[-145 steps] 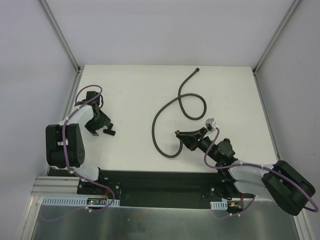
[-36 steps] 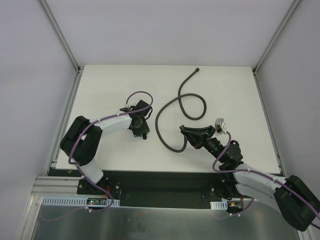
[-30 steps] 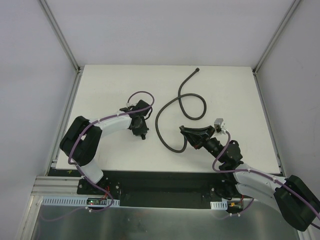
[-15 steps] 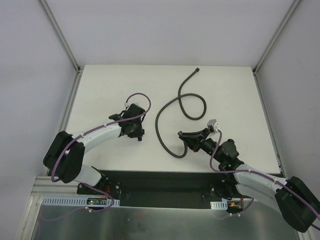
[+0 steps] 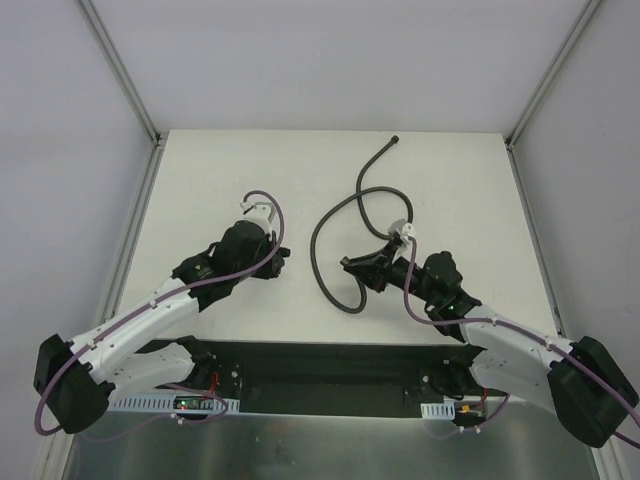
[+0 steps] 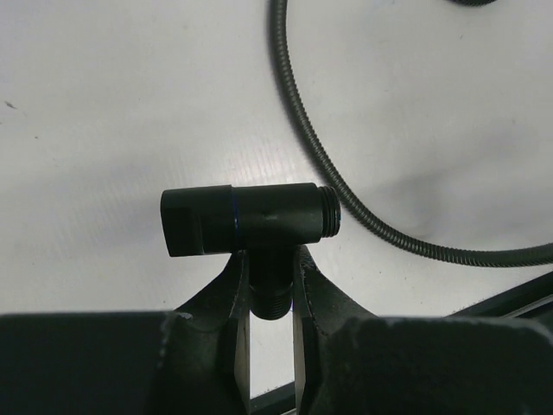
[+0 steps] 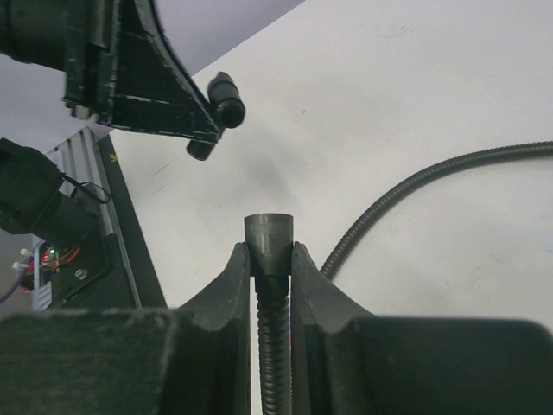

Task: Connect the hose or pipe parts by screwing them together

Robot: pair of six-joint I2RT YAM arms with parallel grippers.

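Left claw (image 6: pixel 270 268): pinching the short stem of the T-shaped fitting (image 6: pixel 251 220), whose crossbar lies across the fingertips.
Threaded port: the bare thread on the crossbar faces 3 o'clock in the left wrist view, open to the hose side.
Gap: in the right wrist view the fitting sits at about 11 o'clock from the hose nut (image 7: pixel 269 242), apart from it and not on one line with it.
Right claw (image 7: pixel 270 259): pinching the hose (image 5: pixel 318 235) by the lower part of its flared nut, which points to 12 o'clock in its own view.
Hose body: loops over the table (image 5: pixel 200 180), its free end near 12 o'clock at the far edge.
Doing it well: line up nut and port on one axis before they touch, and start the thread lightly so it does not cross. Whether the nut spins freely cannot be told.
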